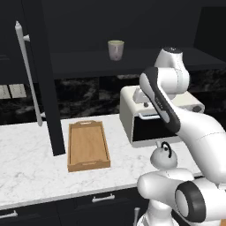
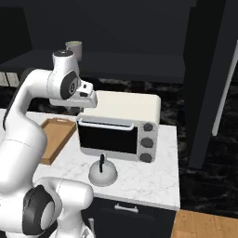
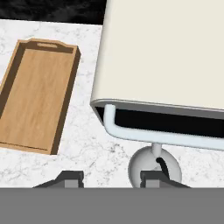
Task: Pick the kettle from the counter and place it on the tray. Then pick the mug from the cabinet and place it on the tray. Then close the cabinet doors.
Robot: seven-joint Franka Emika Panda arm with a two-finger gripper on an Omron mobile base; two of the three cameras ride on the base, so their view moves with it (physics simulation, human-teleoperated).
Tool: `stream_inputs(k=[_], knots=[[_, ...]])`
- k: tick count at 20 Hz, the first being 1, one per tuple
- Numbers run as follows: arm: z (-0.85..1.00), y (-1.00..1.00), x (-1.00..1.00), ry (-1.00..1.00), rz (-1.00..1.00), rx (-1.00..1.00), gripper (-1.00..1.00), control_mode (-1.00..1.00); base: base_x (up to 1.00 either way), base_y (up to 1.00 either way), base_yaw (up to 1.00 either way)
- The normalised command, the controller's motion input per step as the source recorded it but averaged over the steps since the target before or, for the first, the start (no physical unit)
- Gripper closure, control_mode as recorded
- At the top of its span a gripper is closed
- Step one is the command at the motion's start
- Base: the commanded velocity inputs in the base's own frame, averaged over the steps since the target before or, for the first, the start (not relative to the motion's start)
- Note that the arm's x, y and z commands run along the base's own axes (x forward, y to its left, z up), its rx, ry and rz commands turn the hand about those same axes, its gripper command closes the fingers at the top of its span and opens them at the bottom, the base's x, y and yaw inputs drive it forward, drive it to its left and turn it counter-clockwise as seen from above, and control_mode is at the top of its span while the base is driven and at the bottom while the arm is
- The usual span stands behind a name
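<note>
In front of the toaster oven, on the counter, stands the kettle, its black handle upright. We hold our gripper above the oven's front edge, jaws partly open and empty; the kettle lies below and just ahead of them. The hand view shows the tray bare; the left base view shows the mug on the cabinet shelf.

A cream toaster oven with a black glass door, a pale bar handle and three grey knobs stands against a black marble backsplash. Pale wall tiles show at far left. Wooden floor shows lower right.
</note>
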Motion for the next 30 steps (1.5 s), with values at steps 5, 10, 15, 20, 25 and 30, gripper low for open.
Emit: stream_inputs(k=[5,10,15,20,25,30], knots=[[-0.05,-0.11,-0.16,-0.03,0.00,0.00,-1.00,-1.00,0.00,0.00,0.00],[-0.21,-0.40,-0.48,-0.17,0.00,0.00,-1.00,-1.00,0.00,0.00,0.00],[-0.25,-0.54,-0.46,-0.12,-0.04,0.00,-1.00,-1.00,0.00,0.00,0.00],[-0.39,-0.47,-0.21,-0.01,-0.08,0.00,-1.00,-1.00,0.00,0.00,0.00],[-0.51,-0.34,-0.04,0.00,-0.06,0.00,-1.00,-1.00,0.00,0.00,0.00],[-0.51,-0.16,0.01,0.00,-0.01,0.00,-1.00,-1.00,0.00,0.00,0.00]])
